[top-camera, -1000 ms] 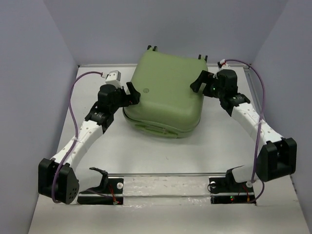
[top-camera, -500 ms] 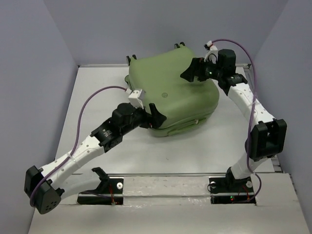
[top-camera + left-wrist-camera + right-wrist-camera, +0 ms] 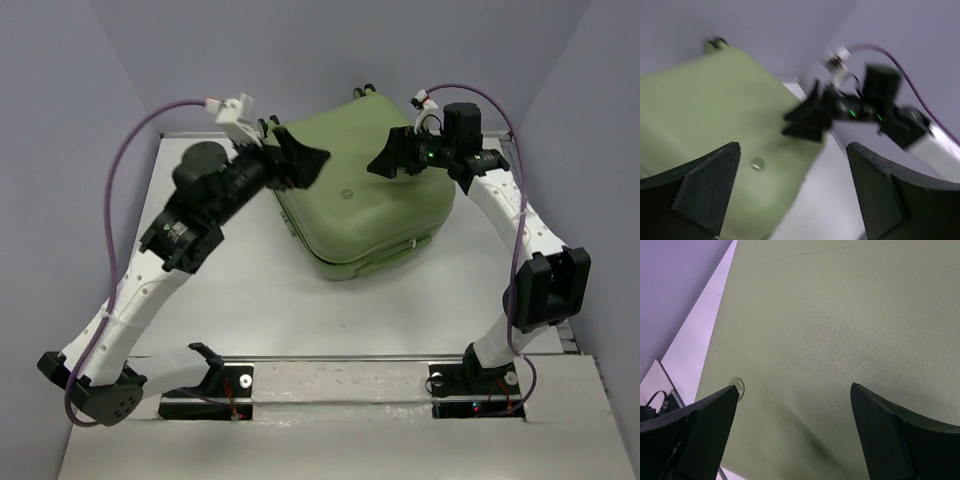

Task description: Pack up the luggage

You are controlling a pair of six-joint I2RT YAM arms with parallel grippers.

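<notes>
Luggage: one, closed, on table. Left hand, right hand: both spread apart, empty.

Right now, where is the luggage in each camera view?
Top external: luggage at centre, toward the far wall.
Left wrist: luggage fills the left half, blurred.
Right wrist: luggage shell fills nearly the whole frame.
Shared landmark: the round badge on the shell, visible in all three.

Pretty sure it's a robotics lab cell. Plain lavender walls box in a white table, and robot arms are bolted to a metal rail.
</notes>
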